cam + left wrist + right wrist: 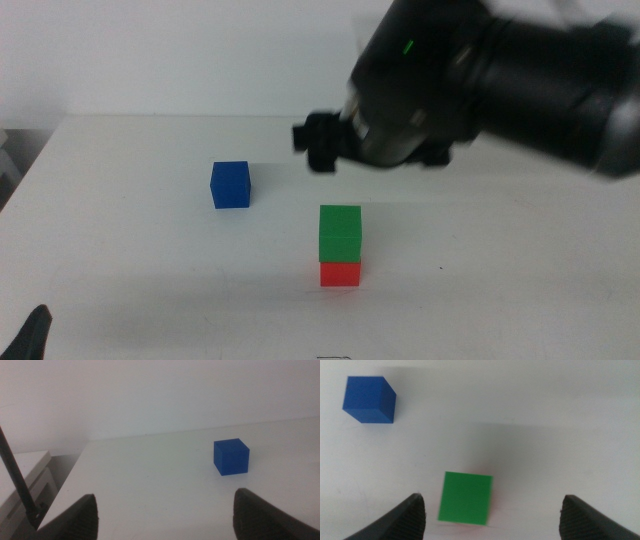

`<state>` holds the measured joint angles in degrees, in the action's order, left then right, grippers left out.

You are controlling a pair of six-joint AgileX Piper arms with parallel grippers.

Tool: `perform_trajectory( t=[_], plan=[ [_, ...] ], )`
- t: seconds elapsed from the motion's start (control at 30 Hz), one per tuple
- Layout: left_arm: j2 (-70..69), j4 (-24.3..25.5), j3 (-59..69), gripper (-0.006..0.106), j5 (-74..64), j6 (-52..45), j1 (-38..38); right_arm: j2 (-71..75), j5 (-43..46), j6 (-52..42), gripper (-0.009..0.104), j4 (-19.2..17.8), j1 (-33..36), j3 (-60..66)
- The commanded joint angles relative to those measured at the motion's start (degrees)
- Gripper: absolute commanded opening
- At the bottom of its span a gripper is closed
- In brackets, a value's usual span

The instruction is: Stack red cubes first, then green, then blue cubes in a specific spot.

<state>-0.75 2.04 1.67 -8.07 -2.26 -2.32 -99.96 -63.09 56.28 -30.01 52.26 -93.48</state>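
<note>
Green cube sat stacked on the red cube, with the right claw held above them, jaws apart.

The two-cube stack stood toward the front of the white table, about midway between its left and right sides, and lay below and between the right claw's spread jaws (nearer one of them). The blue cube rested alone on the table, apart from the stack, toward the left and farther back. The left claw waited near the table's front left corner, jaws apart and empty, the blue cube ahead of it.
</note>
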Motion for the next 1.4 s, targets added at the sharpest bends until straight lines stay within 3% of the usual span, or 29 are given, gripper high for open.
perform_trajectory(
  t=[0.0, 0.13, 0.47, 0.73, 1.1, 1.37],
  plan=[
    [-1.2, -0.2, -0.2, 0.091, 4.6, 0.7, -0.2, 5.1, -4.1, -6.7, 0.094, -1.8, -0.8, -5.2],
    [-1.2, -0.2, -0.2, 0.091, 4.6, 0.7, -0.2, 7.8, -10.9, -18.4, 0.094, 1.7, -4.6, -10.8],
    [-1.2, -0.2, -0.2, 0.091, 4.6, 0.7, -0.2, 21.1, -11.4, -46.1, 0.094, 12.6, -15.8, -11.0],
    [-1.2, -0.2, -0.2, 0.091, 4.6, 0.7, -0.2, 33.7, -11.4, -57.8, 0.094, 29.3, -22.4, -11.0],
    [-1.2, -0.2, -0.2, 0.091, 4.6, 0.7, -0.2, 45.0, -11.4, -58.4, 0.094, 31.3, -22.4, -2.9],
    [-1.2, -0.2, -0.2, 0.091, 4.6, 0.7, -0.2, 51.1, -10.8, -63.8, 0.094, 39.4, -22.4, 8.6]
  ],
)
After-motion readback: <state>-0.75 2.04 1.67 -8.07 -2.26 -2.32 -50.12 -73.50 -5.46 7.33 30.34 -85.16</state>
